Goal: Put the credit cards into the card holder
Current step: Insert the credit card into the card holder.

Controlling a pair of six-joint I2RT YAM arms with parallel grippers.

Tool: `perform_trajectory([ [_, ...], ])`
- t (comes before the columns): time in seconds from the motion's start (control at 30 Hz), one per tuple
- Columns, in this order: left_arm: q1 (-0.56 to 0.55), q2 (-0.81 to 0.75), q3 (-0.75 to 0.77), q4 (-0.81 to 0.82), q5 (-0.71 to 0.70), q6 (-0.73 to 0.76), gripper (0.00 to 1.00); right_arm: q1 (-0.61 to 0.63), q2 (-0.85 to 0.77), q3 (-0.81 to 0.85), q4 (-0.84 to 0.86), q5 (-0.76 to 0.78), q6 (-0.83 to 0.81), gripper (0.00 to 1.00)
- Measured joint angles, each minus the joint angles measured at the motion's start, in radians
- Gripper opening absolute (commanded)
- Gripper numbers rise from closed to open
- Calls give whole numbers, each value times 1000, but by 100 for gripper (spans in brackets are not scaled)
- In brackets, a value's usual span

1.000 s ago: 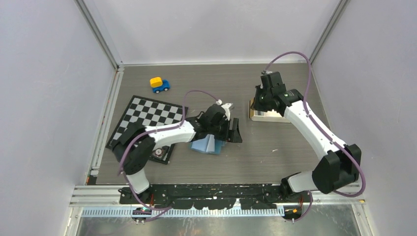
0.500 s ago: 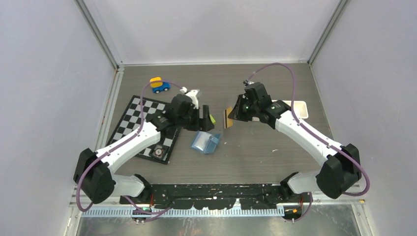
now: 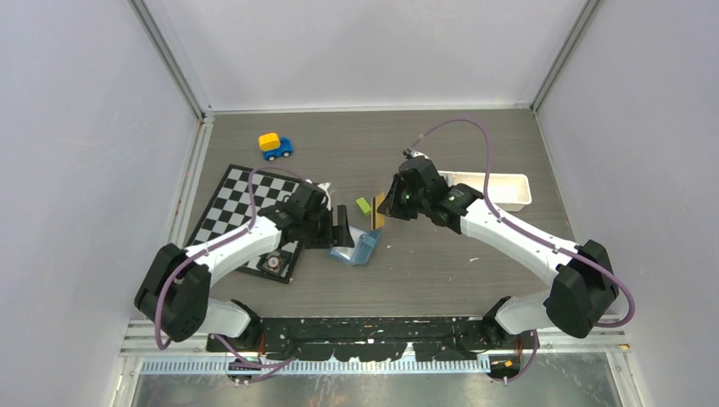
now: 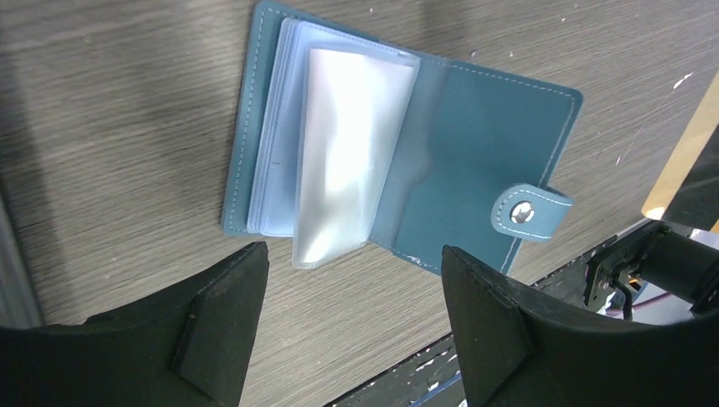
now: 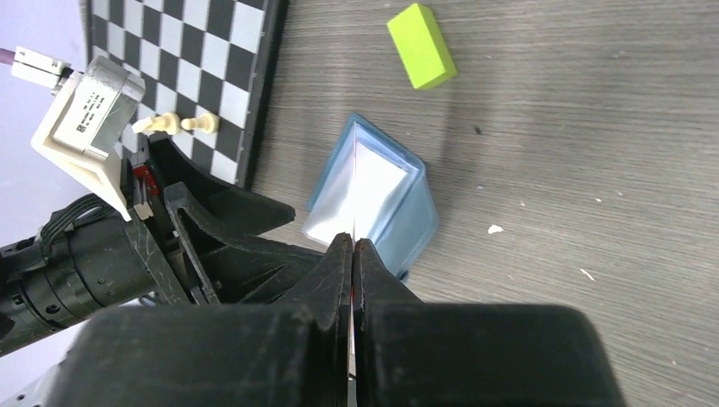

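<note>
The card holder (image 3: 358,248) is a teal-blue wallet lying open on the table, with its clear sleeves (image 4: 339,161) fanned up and its snap tab (image 4: 527,212) to one side. My left gripper (image 3: 337,229) stands open just left of it, and in the left wrist view the left gripper (image 4: 352,254) has nothing between its fingers. My right gripper (image 3: 388,206) is shut on a tan-gold credit card (image 3: 379,212), held on edge just above and beyond the wallet. That card (image 4: 685,157) shows at the right edge of the left wrist view. The right gripper (image 5: 352,243) looks down onto the holder (image 5: 405,208).
A lime-green block (image 3: 363,205) lies just beyond the wallet, next to the card. The chessboard (image 3: 246,199) with small pieces (image 5: 180,125) lies at the left under my left arm. A long white tray (image 3: 502,188) sits at the right, and a blue-yellow toy car (image 3: 274,145) at the back.
The right arm carried the tan card from the white tray leftward to just over the wallet. The left gripper lifted off the wallet, swung away, and came back down beside it.
</note>
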Motion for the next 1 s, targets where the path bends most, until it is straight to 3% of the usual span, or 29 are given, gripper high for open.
perform_trajectory([
  [0.37,-10,95,-53,171,136,-48,68,2,-1,-23,-22,53,3,1],
  [0.77,-167,175,-48,355,188,-37,66,2,0,-24,1,45,20,0],
  [1.0,-187,220,-48,378,195,-34,66,5,39,-32,68,43,37,1],
])
